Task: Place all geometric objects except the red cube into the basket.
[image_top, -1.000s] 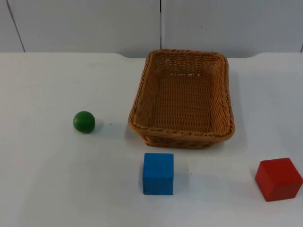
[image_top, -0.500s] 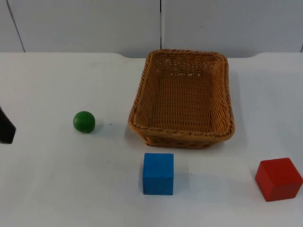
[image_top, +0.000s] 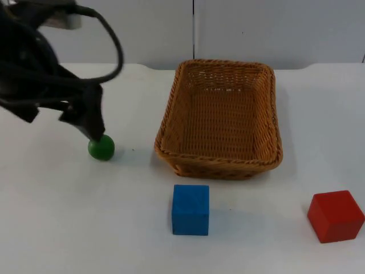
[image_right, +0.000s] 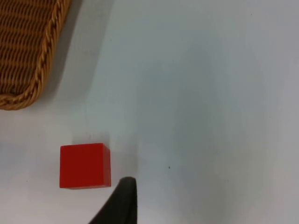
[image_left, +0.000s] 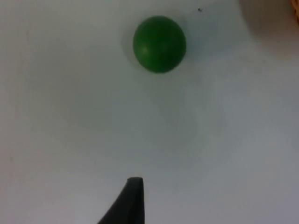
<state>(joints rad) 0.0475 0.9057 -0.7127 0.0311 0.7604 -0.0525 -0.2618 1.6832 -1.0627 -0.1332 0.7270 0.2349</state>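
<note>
Reaching in over the white table (image_top: 68,217), the left arm (image_top: 34,74) places the left gripper (image_top: 91,128) high above the table, short of the green ball (image_top: 101,148) and not touching it; the jaw spacing cannot be told from this angle. The wicker basket (image_top: 171,114) stands well to the side of the jaws, beyond the ball, and holds nothing. The blue cube (image_top: 190,209) sits on the table in front of the basket, apart from the jaws. The red cube (image_top: 335,216) lies far from the left gripper, past the basket's near corner.

Left wrist view: the green ball (image_left: 160,44) rests on the table ahead of one black fingertip (image_left: 131,200), clearly apart from it. Nothing is gripped; how wide the jaws stand cannot be told.

Right wrist view: the right gripper's fingertip (image_right: 122,200) stands just beside the red cube (image_right: 85,165), over bare table surface. A corner of the basket (image_right: 32,56) lies further ahead of the fingertip, past the cube. Jaw state here cannot be told
</note>
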